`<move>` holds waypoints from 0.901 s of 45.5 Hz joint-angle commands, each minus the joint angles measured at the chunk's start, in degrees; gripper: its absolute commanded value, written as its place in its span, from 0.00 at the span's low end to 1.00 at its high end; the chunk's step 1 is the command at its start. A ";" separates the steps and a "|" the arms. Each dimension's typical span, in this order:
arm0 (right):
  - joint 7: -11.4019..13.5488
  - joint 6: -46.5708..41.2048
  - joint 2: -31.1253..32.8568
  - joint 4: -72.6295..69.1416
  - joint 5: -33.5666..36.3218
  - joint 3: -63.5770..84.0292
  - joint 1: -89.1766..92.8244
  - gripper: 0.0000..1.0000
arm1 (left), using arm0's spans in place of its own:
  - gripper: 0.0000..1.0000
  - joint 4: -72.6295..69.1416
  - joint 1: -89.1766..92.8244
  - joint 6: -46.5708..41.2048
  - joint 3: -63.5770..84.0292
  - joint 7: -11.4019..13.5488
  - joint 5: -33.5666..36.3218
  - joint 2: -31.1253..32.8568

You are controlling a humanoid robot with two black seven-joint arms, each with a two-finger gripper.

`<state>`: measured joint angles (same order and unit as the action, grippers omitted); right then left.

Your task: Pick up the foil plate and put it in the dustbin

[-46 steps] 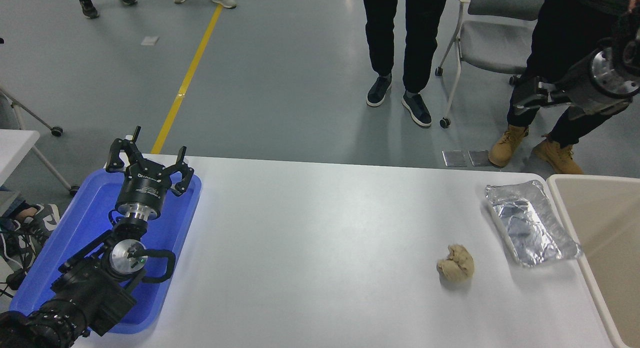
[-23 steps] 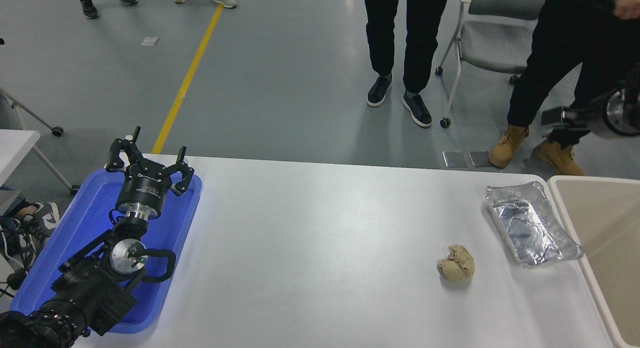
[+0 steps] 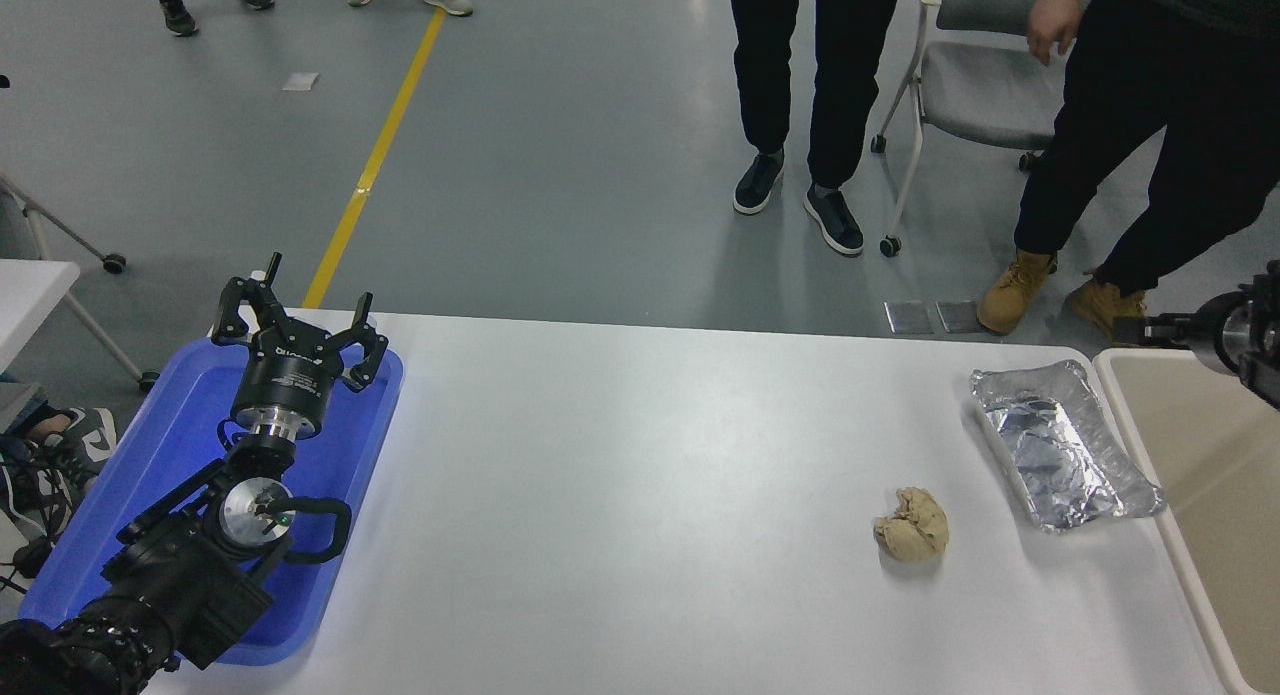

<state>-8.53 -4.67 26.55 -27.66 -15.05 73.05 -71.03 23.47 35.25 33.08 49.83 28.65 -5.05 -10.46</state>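
Observation:
The foil plate (image 3: 1065, 445), a crinkled silver tray, lies on the white table (image 3: 640, 455) at the far right, right beside the dustbin (image 3: 1215, 445), whose beige inside and pale rim fill the right edge. My right gripper (image 3: 1135, 328) comes in low from the right edge, over the bin's far corner, behind and to the right of the foil plate and apart from it. Too little of it shows to tell its state. My left gripper (image 3: 297, 320) is parked open and empty over a blue tray at the lower left.
A crumpled tan paper ball (image 3: 912, 525) lies left of and a little nearer than the foil plate. The blue tray (image 3: 165, 430) sits at the table's left edge. People's legs (image 3: 810, 85) and a wheeled chair (image 3: 975, 85) stand beyond the far side.
My right arm has come down from high at the upper right and drawn back toward the right edge, now level with the bin's far rim. The foil plate, paper ball and left arm have not moved.

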 commanded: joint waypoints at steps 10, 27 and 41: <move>-0.17 4.23 -2.03 0.85 0.02 -3.17 8.45 1.00 | 1.00 0.00 0.08 0.06 0.00 0.00 -0.05 0.00; 0.44 3.44 -0.54 -7.22 0.02 -8.71 9.86 1.00 | 1.00 0.00 0.08 0.06 0.00 0.00 0.04 0.00; 9.58 3.44 3.51 -11.98 6.25 -9.50 7.14 1.00 | 1.00 0.00 0.08 0.06 0.00 0.00 0.04 0.00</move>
<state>-5.01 -1.14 27.45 -35.53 -12.56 64.75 -62.39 23.47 35.31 33.10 49.83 28.65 -5.02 -10.46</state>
